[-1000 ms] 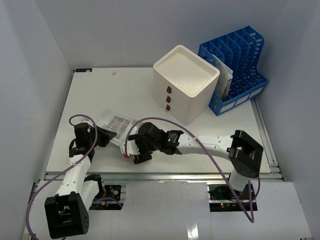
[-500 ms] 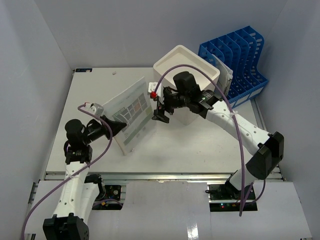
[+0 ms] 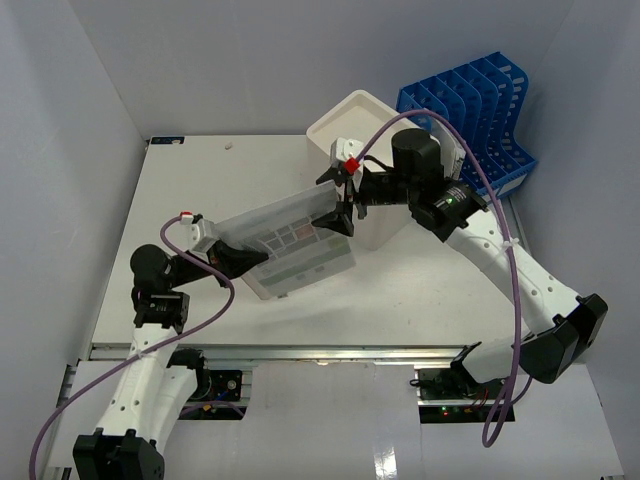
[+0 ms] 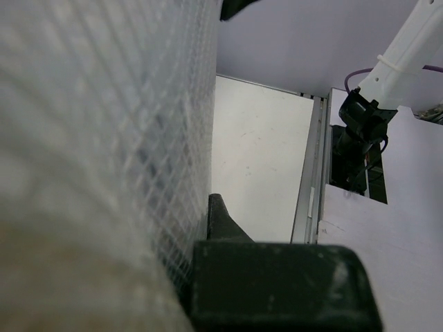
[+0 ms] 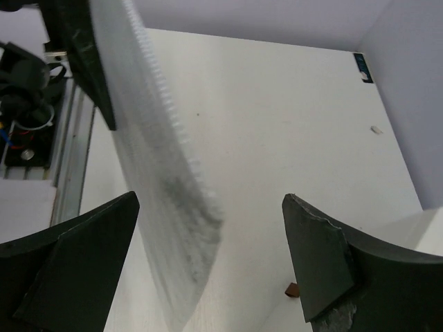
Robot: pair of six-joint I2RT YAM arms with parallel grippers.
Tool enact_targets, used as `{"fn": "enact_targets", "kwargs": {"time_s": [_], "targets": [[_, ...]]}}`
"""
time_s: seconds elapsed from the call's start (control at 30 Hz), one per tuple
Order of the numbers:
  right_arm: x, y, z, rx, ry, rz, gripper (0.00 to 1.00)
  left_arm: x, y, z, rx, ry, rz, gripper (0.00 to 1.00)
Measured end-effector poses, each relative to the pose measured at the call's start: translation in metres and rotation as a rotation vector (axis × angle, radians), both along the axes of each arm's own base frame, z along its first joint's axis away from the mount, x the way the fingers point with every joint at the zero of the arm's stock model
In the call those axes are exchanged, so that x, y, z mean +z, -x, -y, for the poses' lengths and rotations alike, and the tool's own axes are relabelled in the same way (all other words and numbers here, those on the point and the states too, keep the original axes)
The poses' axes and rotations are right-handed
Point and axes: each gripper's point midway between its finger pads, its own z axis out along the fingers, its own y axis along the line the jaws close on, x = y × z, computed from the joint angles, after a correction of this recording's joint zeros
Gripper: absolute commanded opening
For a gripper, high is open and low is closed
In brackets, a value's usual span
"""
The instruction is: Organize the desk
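Holding a translucent mesh pouch (image 3: 322, 264) of printed sheets (image 3: 285, 240) over the flat white bench (image 3: 200, 185), the left end effector (image 3: 236, 262) pinches its 8 o'clock corner; the right end effector (image 3: 339, 200) gapes around its 2 o'clock edge.

The left arm (image 3: 140, 380) and right arm (image 3: 510, 260) were white, jointed, with black housings and black wedge-shaped fingers (image 5: 76, 277). A purple cable (image 3: 478, 172) looped along each. The right one bore a red cap (image 3: 351, 165) and, seemingly, a green light (image 3: 449, 200).

1 white box (image 3: 350, 118) was set just beside 1 blue file rack (image 3: 490, 110); 1 clear mesh pouch (image 3: 300, 245) was seen tilted nearby.
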Motion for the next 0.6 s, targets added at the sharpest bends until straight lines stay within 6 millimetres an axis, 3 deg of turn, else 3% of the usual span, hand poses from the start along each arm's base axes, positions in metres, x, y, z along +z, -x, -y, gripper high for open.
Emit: {"fn": "enact_targets", "kwargs": {"time_s": [0.1, 0.27, 0.4, 0.43, 0.5, 0.6], "targets": [[-0.006, 0.02, 0.0, 0.123, 0.016, 0.011, 0.97, 0.005, 0.001, 0.001, -0.017, 0.005, 0.012, 0.0], [-0.013, 0.05, 0.005, 0.301, 0.025, 0.053, 0.64, 0.013, 0.002, 0.002, -0.036, 0.017, 0.031, 0.0], [-0.012, 0.06, 0.011, 0.347, 0.028, 0.105, 0.37, 0.018, 0.0, 0.003, -0.045, 0.024, 0.035, 0.0], [-0.011, 0.061, 0.012, 0.352, 0.028, 0.12, 0.23, 0.018, -0.001, 0.003, -0.048, 0.025, 0.034, 0.0], [-0.009, 0.064, 0.014, 0.357, 0.027, 0.136, 0.08, 0.019, -0.001, 0.004, -0.052, 0.027, 0.029, 0.0], [-0.009, 0.067, 0.017, 0.361, 0.027, 0.147, 0.08, 0.02, 0.0, 0.004, -0.058, 0.028, 0.036, 0.0]]}}
